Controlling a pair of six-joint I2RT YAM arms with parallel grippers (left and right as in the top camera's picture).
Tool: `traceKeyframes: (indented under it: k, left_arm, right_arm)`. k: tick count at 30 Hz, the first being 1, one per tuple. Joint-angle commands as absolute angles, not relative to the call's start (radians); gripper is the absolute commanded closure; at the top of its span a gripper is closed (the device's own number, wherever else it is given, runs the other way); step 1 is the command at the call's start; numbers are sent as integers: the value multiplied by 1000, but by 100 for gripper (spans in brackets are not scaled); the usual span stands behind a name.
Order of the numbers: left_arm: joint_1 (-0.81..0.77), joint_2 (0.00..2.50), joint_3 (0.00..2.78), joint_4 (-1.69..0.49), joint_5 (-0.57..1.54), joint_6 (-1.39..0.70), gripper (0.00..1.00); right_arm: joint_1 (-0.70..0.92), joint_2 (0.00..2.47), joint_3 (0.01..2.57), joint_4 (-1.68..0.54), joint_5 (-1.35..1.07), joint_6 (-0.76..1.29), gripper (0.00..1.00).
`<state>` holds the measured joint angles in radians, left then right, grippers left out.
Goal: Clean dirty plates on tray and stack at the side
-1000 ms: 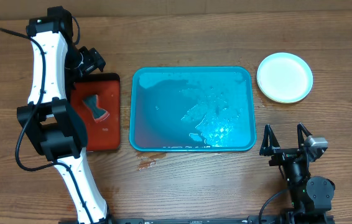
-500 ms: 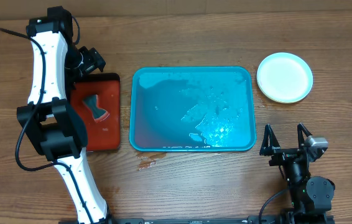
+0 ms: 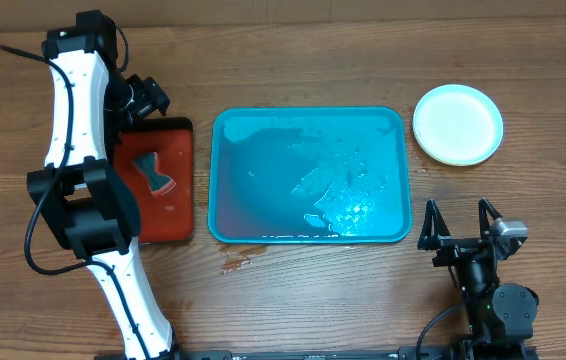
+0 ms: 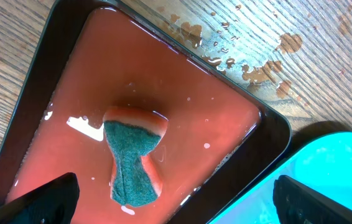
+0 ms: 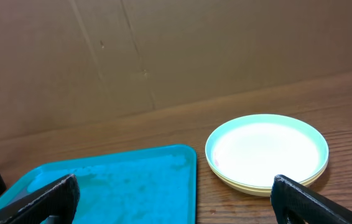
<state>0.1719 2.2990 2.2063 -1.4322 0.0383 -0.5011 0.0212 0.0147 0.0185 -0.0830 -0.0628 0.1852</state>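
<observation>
My right claw [image 3: 456, 215], spread apart, sits nearest the plates [image 3: 458, 124], stacked straight ahead on the surface [image 3: 313, 300] just beside the tray [image 3: 308, 110]. My left claw [image 4: 175, 186] gapes wide over the sponge [image 4: 132, 158].

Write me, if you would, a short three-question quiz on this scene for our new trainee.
1. True or false: one of the plates lies in the turquoise tray.
2. Where is the sponge? A) in the red-brown tray; B) in the turquoise tray; C) on top of the plates.
3. Which pincer hangs over the sponge, and is it open or shut?

Key
1. False: the plates are stacked on the table, to the right of the tray.
2. A.
3. The left pincer, open.
</observation>
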Motion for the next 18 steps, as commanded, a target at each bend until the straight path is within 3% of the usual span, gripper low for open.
traceKeyframes:
  k: [1, 18]
  left_arm:
    - [170, 2281, 2213, -1432, 45, -494, 0]
    - [102, 2221, 2209, -1437, 67, -332, 0]
  right_arm:
    - [24, 3, 8, -80, -53, 183, 0]
    - [24, 3, 8, -80, -53, 183, 0]
